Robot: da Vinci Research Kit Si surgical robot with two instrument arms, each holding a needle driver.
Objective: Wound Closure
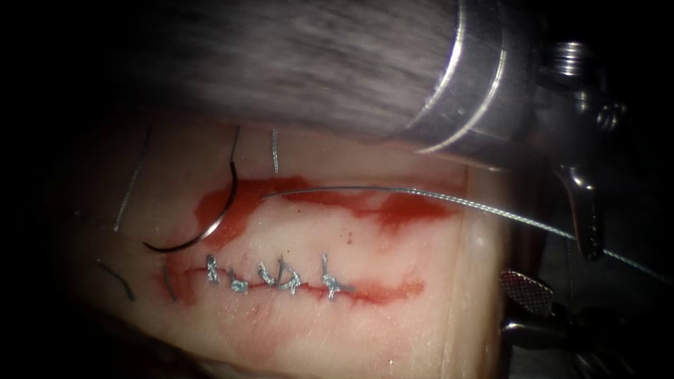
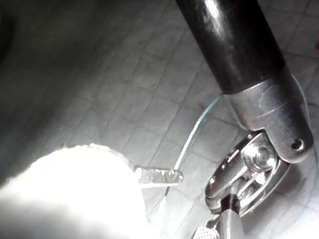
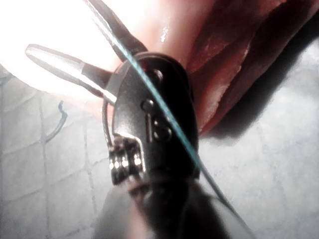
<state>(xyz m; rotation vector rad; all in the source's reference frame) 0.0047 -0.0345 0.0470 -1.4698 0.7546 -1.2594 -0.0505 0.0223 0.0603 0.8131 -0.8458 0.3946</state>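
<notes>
A dark shaft point(image 2: 229, 45) ends in a silver wrist point(image 2: 254, 164). Beside it the pale, brightly lit tissue point(image 2: 70, 194) bulges over a gridded worktop point(image 2: 124, 89). A textured jaw blade point(image 2: 159, 175) juts from the tissue's edge. A thin thread point(image 2: 192, 134) curves across the grid toward that blade.

We find no readable text, label, brand, number or sign on anything in these views.
</notes>
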